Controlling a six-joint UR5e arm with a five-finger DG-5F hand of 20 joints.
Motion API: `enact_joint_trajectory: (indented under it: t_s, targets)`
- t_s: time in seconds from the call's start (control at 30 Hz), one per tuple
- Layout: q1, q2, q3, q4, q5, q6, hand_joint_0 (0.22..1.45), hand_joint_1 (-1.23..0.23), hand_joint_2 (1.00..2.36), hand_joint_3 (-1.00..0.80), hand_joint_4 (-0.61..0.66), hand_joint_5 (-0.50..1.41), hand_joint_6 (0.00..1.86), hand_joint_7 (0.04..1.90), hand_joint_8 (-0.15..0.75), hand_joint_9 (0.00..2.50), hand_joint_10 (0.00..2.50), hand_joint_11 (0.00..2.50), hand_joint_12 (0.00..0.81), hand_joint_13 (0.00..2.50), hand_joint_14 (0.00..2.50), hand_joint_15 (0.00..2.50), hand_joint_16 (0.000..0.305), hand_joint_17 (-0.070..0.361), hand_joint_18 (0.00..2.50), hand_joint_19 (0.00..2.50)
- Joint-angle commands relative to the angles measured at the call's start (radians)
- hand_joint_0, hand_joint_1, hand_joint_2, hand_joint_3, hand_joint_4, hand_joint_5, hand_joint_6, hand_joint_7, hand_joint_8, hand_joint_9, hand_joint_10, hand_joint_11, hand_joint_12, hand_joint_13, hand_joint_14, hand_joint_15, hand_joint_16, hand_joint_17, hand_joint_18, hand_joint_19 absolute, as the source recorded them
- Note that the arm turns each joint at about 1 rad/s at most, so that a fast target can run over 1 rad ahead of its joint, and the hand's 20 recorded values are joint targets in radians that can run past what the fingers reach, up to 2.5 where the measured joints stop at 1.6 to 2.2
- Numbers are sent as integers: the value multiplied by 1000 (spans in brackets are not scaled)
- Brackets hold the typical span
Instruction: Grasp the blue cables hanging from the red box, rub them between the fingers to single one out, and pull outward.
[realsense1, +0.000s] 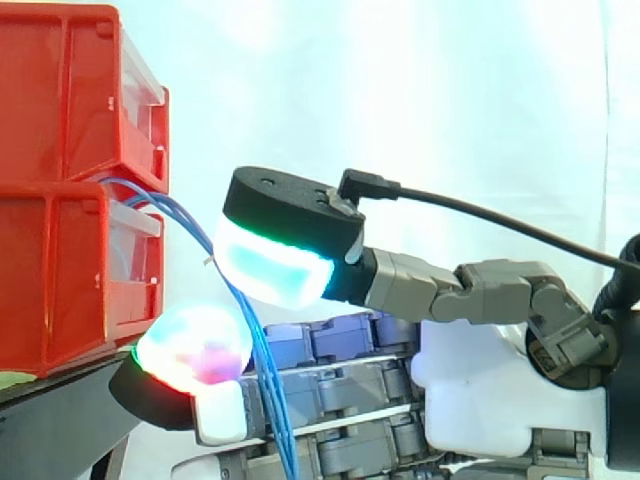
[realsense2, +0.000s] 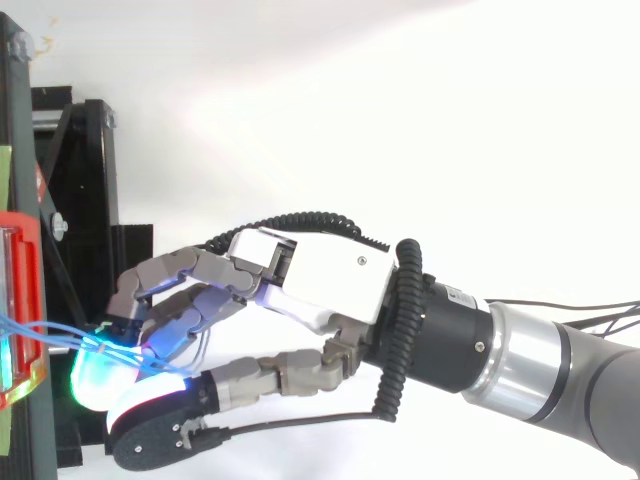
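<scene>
Your hand (realsense2: 320, 285) has its soft-looking, rounded, glowing pads (realsense1: 270, 262) pinching the thin, glossy blue cables (realsense1: 268, 395) that droop from the hard-plastic red box (realsense1: 70, 270), so the grasp looks made, and you have the rubbing, singling-out and pull left.

The blue cables (realsense1: 272, 400) run off the side view's bottom edge.
</scene>
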Motion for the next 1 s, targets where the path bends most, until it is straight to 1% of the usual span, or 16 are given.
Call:
enact_joint_trajectory:
  t_s: [0.0, 0.17, 0.37, 0.47, 0.5, 0.53, 0.57, 0.67, 0.73, 0.77, 0.8, 0.83, 0.87, 0.93, 0.97]
  targets:
    - [0, 0, 27, -50, -1, 6, 569, -711, 1005, -423, 110, -153, 834, 911, 221, 995, 18, 636, 299, 804, 22, 556, 40, 90, 595, 504]
    - [0, 0, 29, -55, -2, 6, 566, -702, 1006, -427, 117, -154, 837, 919, 222, 995, 21, 638, 299, 810, 22, 561, 40, 91, 602, 511]
    - [0, 0, 33, -67, -2, 10, 573, -702, 1006, -410, 93, -157, 864, 933, 228, 999, 19, 646, 297, 817, 24, 566, 40, 91, 609, 513]
    - [0, 0, 33, -78, -2, 20, 565, -699, 1006, -423, 108, -160, 865, 895, 228, 999, 19, 644, 298, 819, 22, 567, 41, 92, 611, 517]
    - [-3, 0, 35, -82, -2, 27, 563, -696, 1005, -429, 112, -160, 863, 884, 225, 998, 19, 655, 298, 820, 24, 570, 41, 92, 612, 519]
    - [-5, 0, 35, -93, -4, 35, 561, -690, 1005, -431, 117, -160, 857, 887, 223, 999, 19, 648, 298, 821, 24, 569, 41, 92, 613, 518]
    - [-8, 10, 35, -116, -18, 46, 559, -686, 1005, -431, 121, -159, 854, 883, 227, 999, 20, 637, 299, 821, 24, 568, 41, 92, 614, 518]
    - [-13, 19, 33, -164, -39, 67, 549, -659, 1005, -428, 112, -155, 837, 886, 226, 1008, 18, 635, 300, 824, 22, 574, 42, 94, 615, 516]
    - [-16, 22, 35, -187, -45, 76, 547, -653, 1006, -425, 116, -151, 828, 883, 226, 1030, 20, 637, 298, 825, 24, 573, 42, 94, 616, 516]
    - [-16, 22, 35, -187, -45, 76, 546, -647, 1005, -425, 117, -149, 821, 894, 225, 1036, 20, 639, 299, 828, 24, 570, 42, 94, 617, 524]
    - [-19, 25, 35, -210, -50, 87, 546, -643, 1005, -425, 115, -146, 815, 894, 224, 1039, 21, 643, 303, 827, 22, 574, 42, 94, 617, 524]
    - [-20, 25, 35, -219, -51, 92, 546, -642, 1005, -428, 119, -145, 813, 896, 227, 1048, 20, 644, 302, 828, 24, 572, 42, 94, 616, 523]
    - [-25, 25, 33, -240, -56, 106, 546, -639, 1005, -425, 120, -143, 809, 890, 225, 1050, 18, 640, 303, 829, 24, 570, 42, 94, 616, 523]
    - [-28, 26, 35, -250, -59, 115, 546, -638, 1005, -424, 123, -132, 767, 927, 223, 1052, 20, 642, 302, 831, 22, 575, 42, 94, 616, 524]
    - [-34, 25, 35, -257, -68, 125, 546, -635, 1006, -428, 125, -127, 748, 953, 223, 1053, 19, 640, 303, 831, 22, 574, 42, 94, 616, 524]
